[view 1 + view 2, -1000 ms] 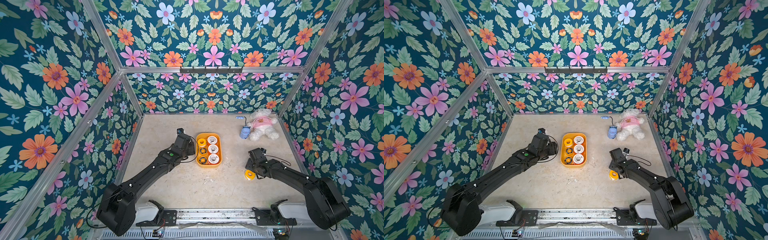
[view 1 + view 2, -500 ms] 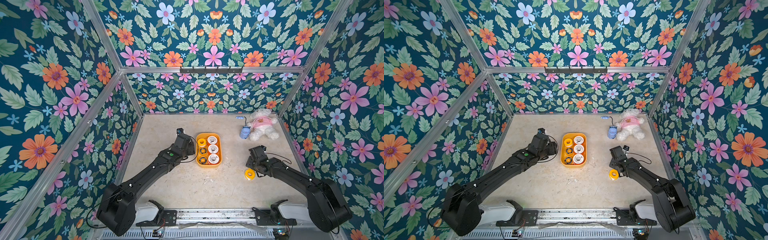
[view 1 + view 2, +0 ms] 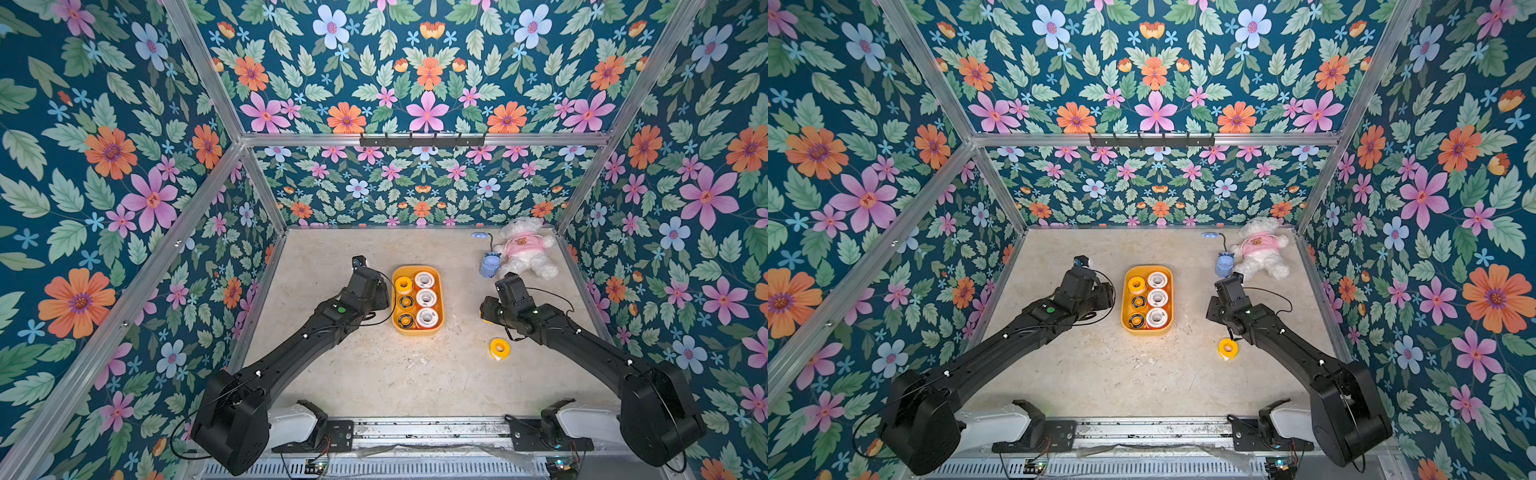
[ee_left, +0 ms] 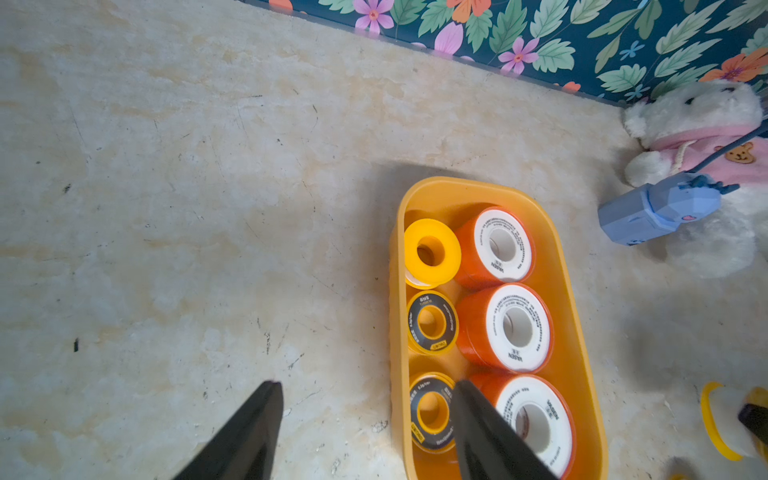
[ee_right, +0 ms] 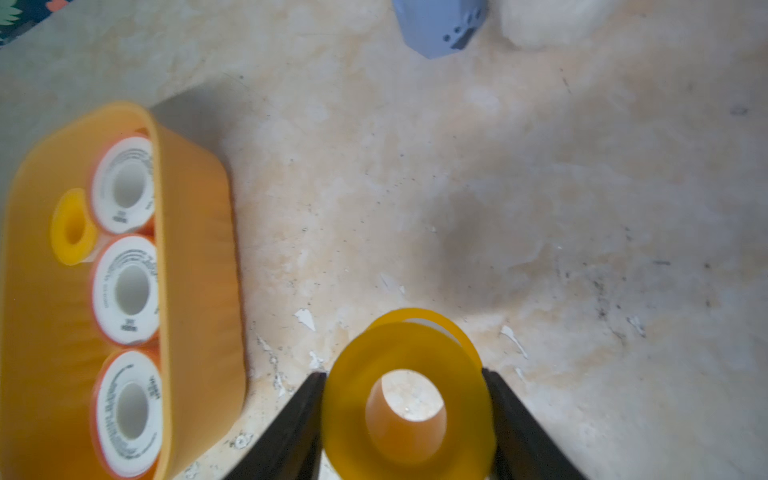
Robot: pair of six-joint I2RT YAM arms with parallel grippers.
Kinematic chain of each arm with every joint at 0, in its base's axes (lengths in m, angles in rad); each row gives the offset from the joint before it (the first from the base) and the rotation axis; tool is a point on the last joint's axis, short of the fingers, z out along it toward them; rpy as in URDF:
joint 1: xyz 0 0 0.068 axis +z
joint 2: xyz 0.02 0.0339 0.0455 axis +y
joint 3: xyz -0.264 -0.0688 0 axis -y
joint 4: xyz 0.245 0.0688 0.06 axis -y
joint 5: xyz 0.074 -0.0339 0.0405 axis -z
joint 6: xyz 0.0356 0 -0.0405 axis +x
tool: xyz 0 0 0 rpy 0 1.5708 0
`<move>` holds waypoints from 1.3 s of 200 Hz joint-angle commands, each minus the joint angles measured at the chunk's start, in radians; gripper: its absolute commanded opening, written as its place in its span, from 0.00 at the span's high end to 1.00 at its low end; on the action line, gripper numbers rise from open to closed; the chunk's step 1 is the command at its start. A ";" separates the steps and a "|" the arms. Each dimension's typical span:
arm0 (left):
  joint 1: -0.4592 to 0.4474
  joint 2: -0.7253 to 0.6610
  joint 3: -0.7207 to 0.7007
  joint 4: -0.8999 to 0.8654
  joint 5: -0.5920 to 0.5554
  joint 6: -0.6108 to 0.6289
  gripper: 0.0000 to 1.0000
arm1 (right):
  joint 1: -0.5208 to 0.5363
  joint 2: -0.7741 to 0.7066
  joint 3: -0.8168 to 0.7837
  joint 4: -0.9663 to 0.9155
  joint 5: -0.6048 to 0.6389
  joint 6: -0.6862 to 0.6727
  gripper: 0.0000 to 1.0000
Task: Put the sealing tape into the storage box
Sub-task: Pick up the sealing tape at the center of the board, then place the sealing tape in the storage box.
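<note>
The storage box (image 3: 418, 331) (image 3: 1146, 331) is a yellow-orange tray in the middle of the table. It holds three white-faced orange rolls (image 4: 517, 326), one yellow roll (image 4: 432, 251) and two black-and-yellow rings (image 4: 431, 322). A loose yellow roll of sealing tape (image 3: 498, 348) (image 3: 1227, 348) lies flat on the table to the box's right. My right gripper (image 5: 403, 374) is shut on another yellow roll (image 5: 409, 345), right of the box, its hole facing the wrist camera. My left gripper (image 4: 368, 386) is open and empty at the box's left rim, with one finger over a black ring.
A white teddy bear in a pink shirt (image 3: 523, 251) and a blue gadget (image 3: 489, 265) lie at the back right, just behind my right wrist. Flowered walls close in the table on three sides. A metal rail (image 3: 415, 432) runs along the front.
My right gripper has closed on a yellow roll and its wrist has shifted slightly towards the back. The loose yellow roll and the left arm have not moved.
</note>
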 commanded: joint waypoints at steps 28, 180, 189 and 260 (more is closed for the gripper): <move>0.001 -0.011 -0.003 -0.001 -0.015 -0.003 0.30 | 0.068 0.088 0.144 0.076 -0.084 -0.067 0.40; 0.001 -0.015 -0.004 -0.001 -0.015 -0.006 0.30 | 0.262 0.484 0.525 0.129 -0.257 -0.207 0.39; 0.001 -0.015 -0.005 -0.002 -0.015 -0.004 0.30 | 0.269 0.508 0.544 0.121 -0.257 -0.208 0.39; 0.001 -0.021 -0.010 -0.005 -0.019 -0.004 0.29 | 0.322 0.647 0.686 0.026 -0.167 -0.235 0.39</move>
